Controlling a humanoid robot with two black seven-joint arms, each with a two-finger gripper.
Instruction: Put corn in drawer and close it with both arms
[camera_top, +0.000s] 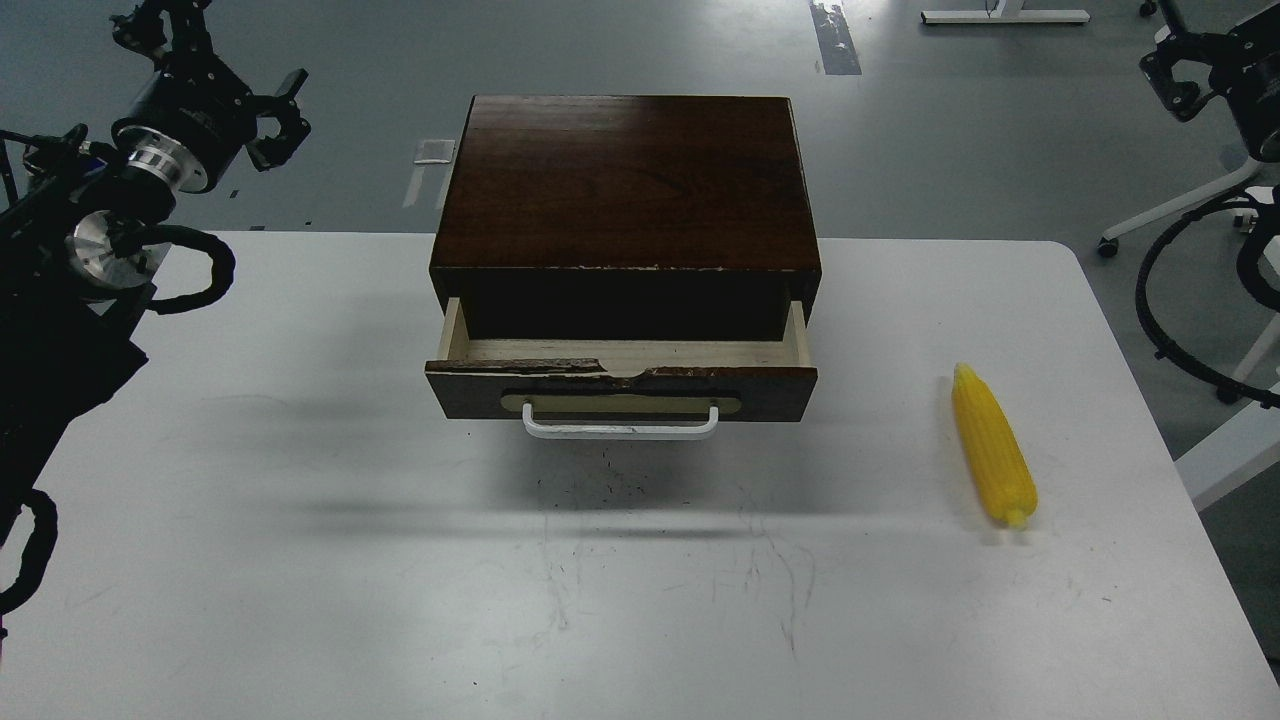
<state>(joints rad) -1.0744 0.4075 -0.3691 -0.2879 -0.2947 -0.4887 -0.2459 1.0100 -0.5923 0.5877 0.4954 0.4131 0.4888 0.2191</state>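
The corn (992, 446), a slim yellow cob, lies on the white table (300, 560) at the right, well clear of the cabinet and pointing front to back. The dark brown cabinet (625, 180) stands at the table's back centre. Its drawer (620, 385) is pulled partly out, showing a strip of pale wood inside with nothing in it, and its white bar handle (620, 428) faces me. My left gripper (285, 112) hangs open in the air to the upper left of the cabinet, holding nothing. My right gripper (1172, 75) is raised at the far upper right, dark and small.
The table's right edge runs close to the right of the corn. White frame legs (1180, 205) and a black cable loop (1165, 330) stand off the table at the right. Grey floor lies beyond the cabinet.
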